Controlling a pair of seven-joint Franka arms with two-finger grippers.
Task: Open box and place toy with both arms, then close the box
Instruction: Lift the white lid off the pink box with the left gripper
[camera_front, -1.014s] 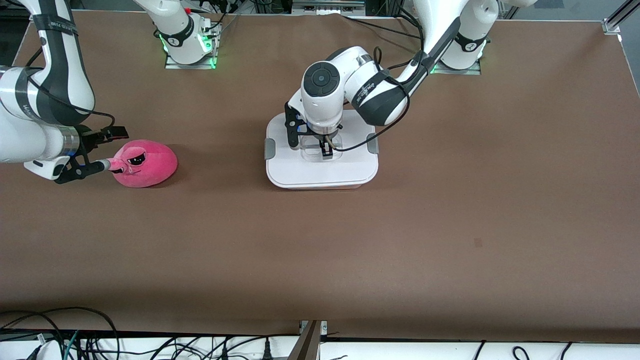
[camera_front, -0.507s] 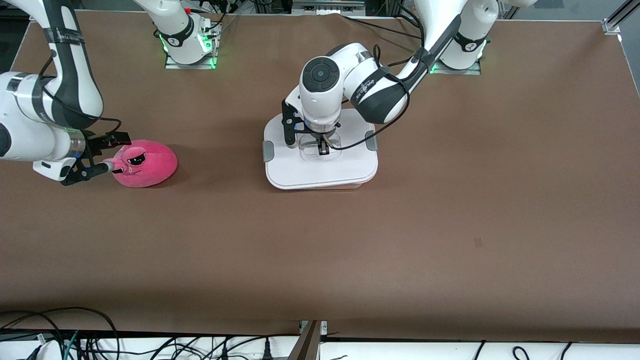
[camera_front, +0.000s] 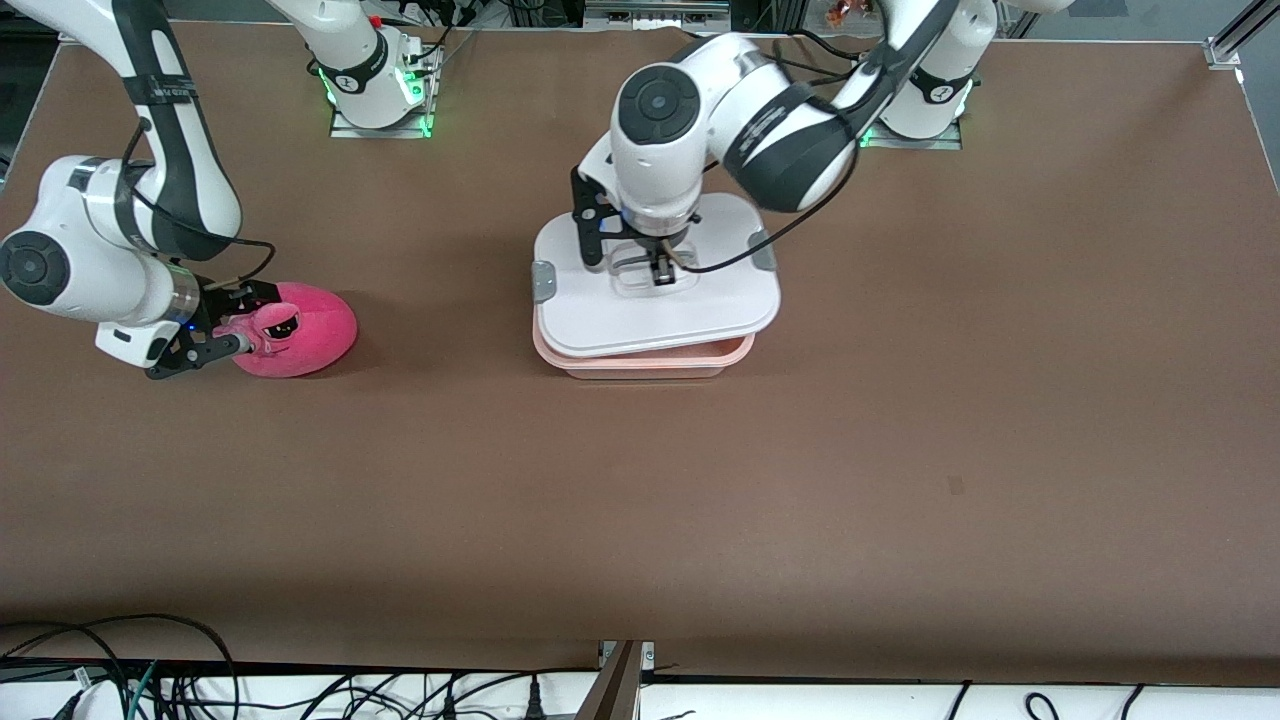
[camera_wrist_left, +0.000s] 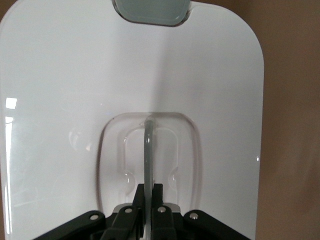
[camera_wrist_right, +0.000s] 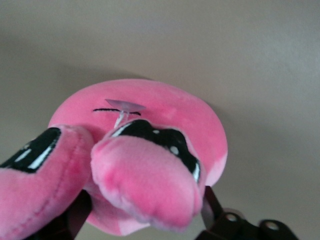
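Note:
The box's pale pink tub (camera_front: 640, 362) sits mid-table. Its white lid (camera_front: 700, 305) hangs just above it, shifted a little toward the left arm's end, so the tub's front rim shows. My left gripper (camera_front: 660, 272) is shut on the lid's thin central handle (camera_wrist_left: 148, 150), with the lid (camera_wrist_left: 75, 75) spread below it. The hot-pink toy (camera_front: 310, 335) lies on the table at the right arm's end. My right gripper (camera_front: 238, 320) is low at its face, open, with the snout (camera_wrist_right: 145, 185) between its fingers (camera_wrist_right: 214, 202).
Grey side clips (camera_front: 543, 280) sit on the lid's ends, one seen close in the left wrist view (camera_wrist_left: 150, 11). The brown table (camera_front: 900, 450) stretches bare toward the front camera. Both arm bases (camera_front: 375, 85) stand along the table's top edge.
My left gripper closed on the handle and raised the lid off the tub, uncovering its pink rim. My right gripper moved in around the toy's snout. The toy stayed put.

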